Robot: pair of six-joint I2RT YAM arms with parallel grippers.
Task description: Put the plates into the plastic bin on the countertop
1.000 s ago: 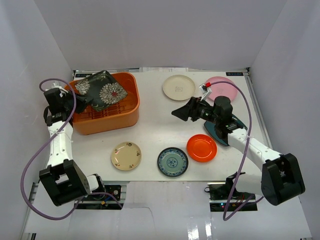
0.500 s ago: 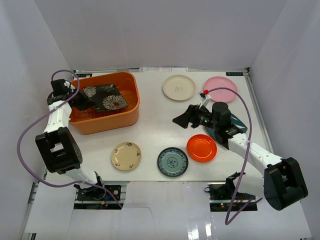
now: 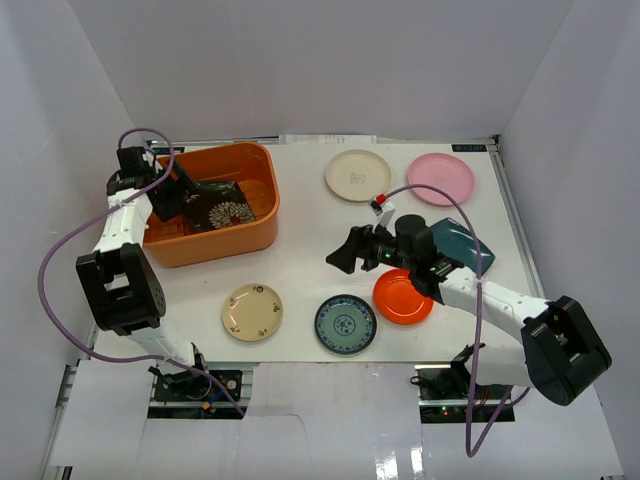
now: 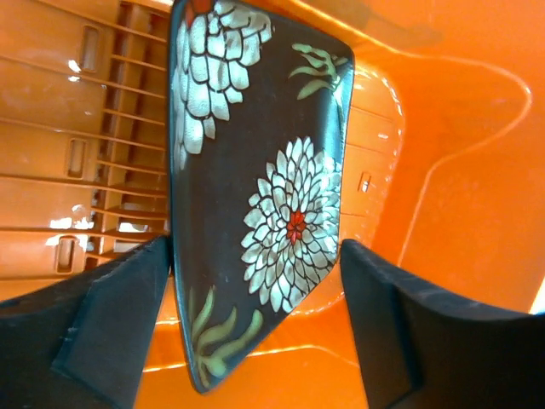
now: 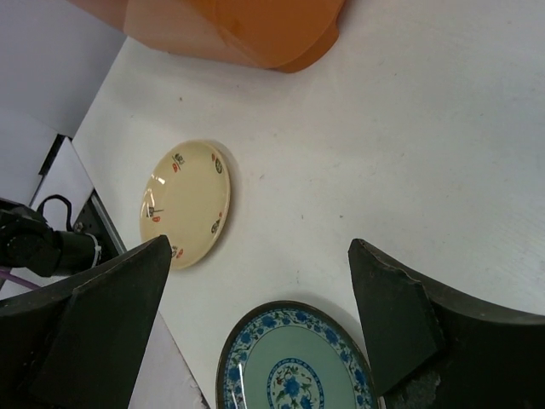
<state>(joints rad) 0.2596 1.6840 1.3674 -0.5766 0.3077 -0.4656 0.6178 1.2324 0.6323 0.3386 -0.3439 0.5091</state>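
Note:
The black floral square plate (image 3: pixel 222 207) lies inside the orange plastic bin (image 3: pixel 215 243) on the white countertop (image 3: pixel 310 225). My left gripper (image 3: pixel 180 195) is in the bin, open. In the left wrist view that plate (image 4: pixel 255 170) leans on the ribbed bin floor (image 4: pixel 94 170) between the spread fingers of the left gripper (image 4: pixel 254 256). My right gripper (image 3: pixel 345 255) hangs open and holds nothing, above the bare countertop behind the blue-patterned plate (image 3: pixel 345 323). The right wrist view shows the right gripper (image 5: pixel 260 247), the blue plate (image 5: pixel 294 366) and the beige plate (image 5: pixel 183 203).
A beige plate (image 3: pixel 252 310) and a red-orange plate (image 3: pixel 400 297) sit near the front. A cream plate (image 3: pixel 357 175) and a pink plate (image 3: pixel 441 178) sit at the back. A teal square plate (image 3: pixel 465 243) lies partly under my right arm. White walls close in three sides.
My left gripper has opened and let go of the black floral plate, which has dropped lower into the bin. My right arm has swung left and forward toward the blue-patterned plate.

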